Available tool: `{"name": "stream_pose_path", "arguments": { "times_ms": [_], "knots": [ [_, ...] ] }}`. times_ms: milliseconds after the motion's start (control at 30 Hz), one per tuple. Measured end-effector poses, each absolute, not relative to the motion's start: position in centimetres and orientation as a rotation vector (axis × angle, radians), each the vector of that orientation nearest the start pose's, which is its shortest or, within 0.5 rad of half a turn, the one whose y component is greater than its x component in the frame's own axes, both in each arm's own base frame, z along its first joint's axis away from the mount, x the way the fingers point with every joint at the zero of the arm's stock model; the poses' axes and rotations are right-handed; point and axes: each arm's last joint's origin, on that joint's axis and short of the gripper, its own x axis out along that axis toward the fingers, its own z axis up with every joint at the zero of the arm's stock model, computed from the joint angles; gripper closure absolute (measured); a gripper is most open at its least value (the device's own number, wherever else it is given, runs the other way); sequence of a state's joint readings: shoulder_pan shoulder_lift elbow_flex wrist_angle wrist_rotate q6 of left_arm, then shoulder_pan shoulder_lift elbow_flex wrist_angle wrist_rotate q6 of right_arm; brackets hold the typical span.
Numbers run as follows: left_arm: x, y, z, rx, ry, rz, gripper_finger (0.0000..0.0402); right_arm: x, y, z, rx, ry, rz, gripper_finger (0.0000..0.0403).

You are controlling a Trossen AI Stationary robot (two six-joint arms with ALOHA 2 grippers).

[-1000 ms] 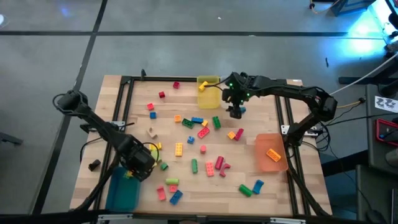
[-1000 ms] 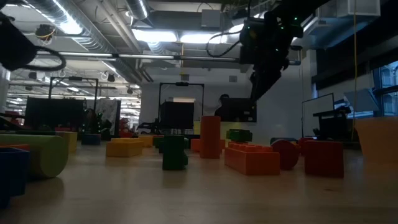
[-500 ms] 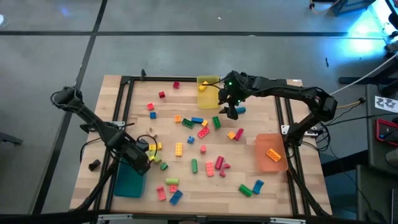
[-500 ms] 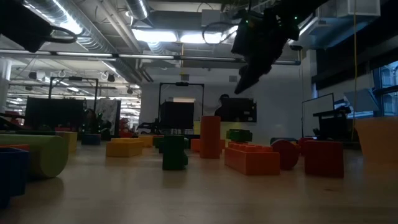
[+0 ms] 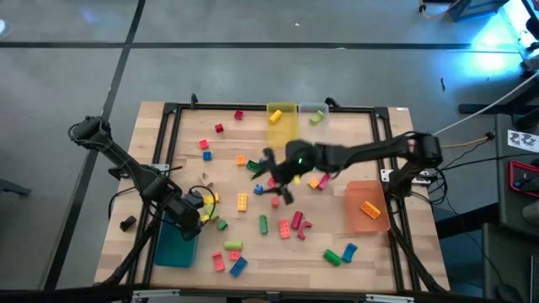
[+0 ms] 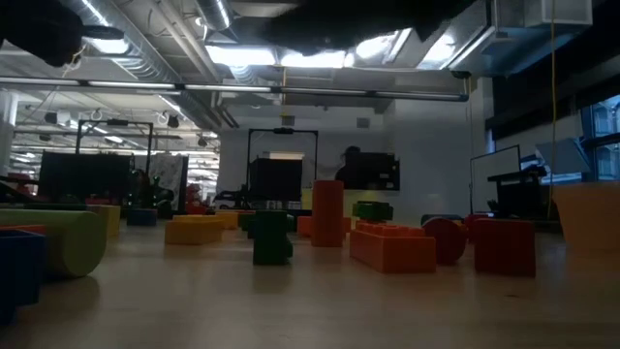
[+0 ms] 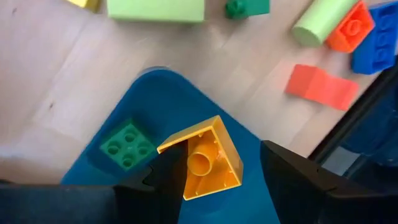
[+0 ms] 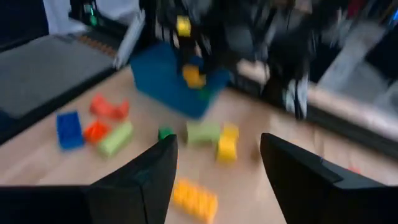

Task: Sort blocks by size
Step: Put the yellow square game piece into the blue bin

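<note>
Hovering over the teal bin (image 7: 155,112) at the table's near left corner, the left gripper (image 7: 214,165) is holding a yellow square brick (image 7: 205,160) between its parted fingers, studs turned away so the hollow underside is facing the wrist camera. A green four-stud brick (image 7: 127,145) is already lying inside the bin just beside the fingertips, which suggests small squares are being gathered there. To finish this step well, the fingers should probably spread only once the yellow brick is sitting squarely above the bin's floor and clear of its rim, so that it drops in beside the green one rather than bouncing out onto the wood. Beyond the bin, a pale green slab (image 7: 155,9), a red brick (image 7: 322,87), an orange brick (image 7: 351,28) and a blue brick (image 7: 379,43) are lying loose on the tabletop.

Reaching in from the table's left edge, the left arm is folding at the elbow and pointing its wrist down at the bin (image 5: 175,247).

Stretching high across the middle of the table, the right gripper (image 5: 274,175) is sweeping over the scattered blocks, its fingers standing apart with nothing visible between them in the wrist view (image 8: 214,180). Ahead of those fingers a yellow long brick (image 8: 194,197) is lying nearest, with a second yellow brick (image 8: 227,144) farther off. A yellow bin (image 5: 282,124) is standing behind the gripper and an orange bin (image 5: 367,206) off to its side.
</note>
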State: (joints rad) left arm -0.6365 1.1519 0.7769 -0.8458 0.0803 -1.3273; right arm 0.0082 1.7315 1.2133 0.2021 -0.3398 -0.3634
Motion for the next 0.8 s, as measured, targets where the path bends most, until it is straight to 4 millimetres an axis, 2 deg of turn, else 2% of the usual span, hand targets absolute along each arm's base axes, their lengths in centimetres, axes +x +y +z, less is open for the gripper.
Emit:
{"name": "stream_pose_path", "arguments": {
  "times_ms": [167, 367, 600, 800],
  "knots": [
    [16.0, -12.0, 22.2, -0.754, 1.302, 0.203, 0.0215, 42.6, 3.7, 23.2, -0.28, 0.086, 0.388, 0.0171],
    [16.1, -12.0, 22.2, -0.637, 1.252, 0.173, 0.0215, 45.9, 4.5, 20.1, -0.175, -0.045, 0.369, 0.0171],
    [16.0, -11.9, 22.2, -0.606, 1.25, 0.161, 0.0215, 50.8, 4.7, 18.1, -0.081, -0.021, 0.313, 0.0171],
    [15.8, -12.1, 22.1, -0.608, 1.26, 0.16, 0.0215, 53.7, 5.0, 16.9, -0.019, 0.038, 0.334, 0.0171]
  ]
}}
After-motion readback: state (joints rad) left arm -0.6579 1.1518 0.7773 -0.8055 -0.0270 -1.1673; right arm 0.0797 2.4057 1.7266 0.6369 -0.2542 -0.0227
